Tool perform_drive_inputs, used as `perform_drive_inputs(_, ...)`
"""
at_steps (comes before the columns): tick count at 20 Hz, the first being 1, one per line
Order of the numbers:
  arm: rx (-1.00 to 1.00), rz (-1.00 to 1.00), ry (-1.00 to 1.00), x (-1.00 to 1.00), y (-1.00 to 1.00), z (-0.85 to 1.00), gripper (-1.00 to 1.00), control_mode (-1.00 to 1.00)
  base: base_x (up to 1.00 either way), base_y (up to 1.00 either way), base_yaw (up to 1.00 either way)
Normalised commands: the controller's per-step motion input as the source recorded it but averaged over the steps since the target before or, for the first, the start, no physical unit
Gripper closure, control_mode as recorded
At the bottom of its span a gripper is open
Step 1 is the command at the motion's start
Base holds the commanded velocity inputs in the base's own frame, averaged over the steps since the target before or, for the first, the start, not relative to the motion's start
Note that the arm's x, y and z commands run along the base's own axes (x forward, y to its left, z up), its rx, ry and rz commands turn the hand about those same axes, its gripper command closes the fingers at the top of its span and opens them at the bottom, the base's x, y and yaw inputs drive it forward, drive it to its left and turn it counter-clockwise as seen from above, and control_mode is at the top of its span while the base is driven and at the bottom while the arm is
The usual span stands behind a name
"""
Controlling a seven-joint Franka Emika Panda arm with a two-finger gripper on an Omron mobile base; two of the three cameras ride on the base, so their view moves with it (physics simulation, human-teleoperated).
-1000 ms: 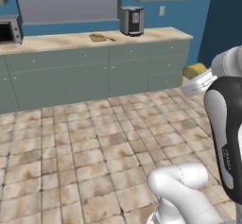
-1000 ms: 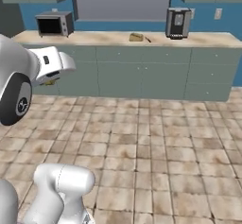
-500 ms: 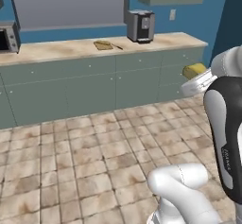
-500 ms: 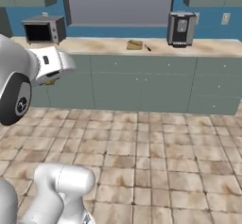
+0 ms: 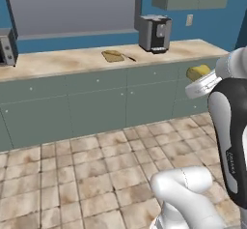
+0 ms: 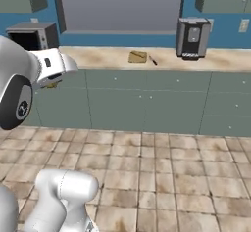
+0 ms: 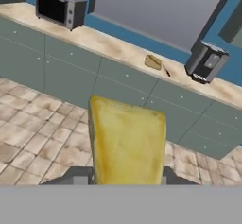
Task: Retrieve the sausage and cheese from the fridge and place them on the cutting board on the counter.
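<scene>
Table (image 5: 72, 61) with cutting board (image 5: 113, 55) now upper centre, nearer than before; pincer (image 7: 126, 183) clamps the cheese (image 7: 126, 142), delivery approaching.

A cutting board (image 6: 138, 56) lies on the counter (image 6: 98, 58) beside a knife (image 6: 153, 60).

the cheese (image 7: 126, 142), a yellow chunky wedge, sits upright between the closed jaws, well above the tiled floor. the tan cutting board (image 5: 113, 55) lies flat on the beige marbled counter (image 5: 58, 63), far from the cheese.
</scene>
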Motion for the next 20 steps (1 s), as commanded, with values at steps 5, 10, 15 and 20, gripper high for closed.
perform_drive_inputs(5, 0.0, 0.0, 0.0, 0.0, 0.0, 0.0, 1.0, 1.0, 1.0, -0.33, 0.01)
perform_drive_inputs(10, 0.0, 0.0, 0.0, 0.0, 0.0, 0.0, 1.0, 1.0, 1.0, -0.46, 0.0)
perform_drive_inputs(15, 0.0, 0.0, 0.0, 0.0, 0.0, 0.0, 1.0, 1.0, 1.0, 0.01, 0.0)
perform_drive_inputs(20, 0.0, 0.0, 0.0, 0.0, 0.0, 0.0, 1.0, 1.0, 1.0, 0.08, 0.09)
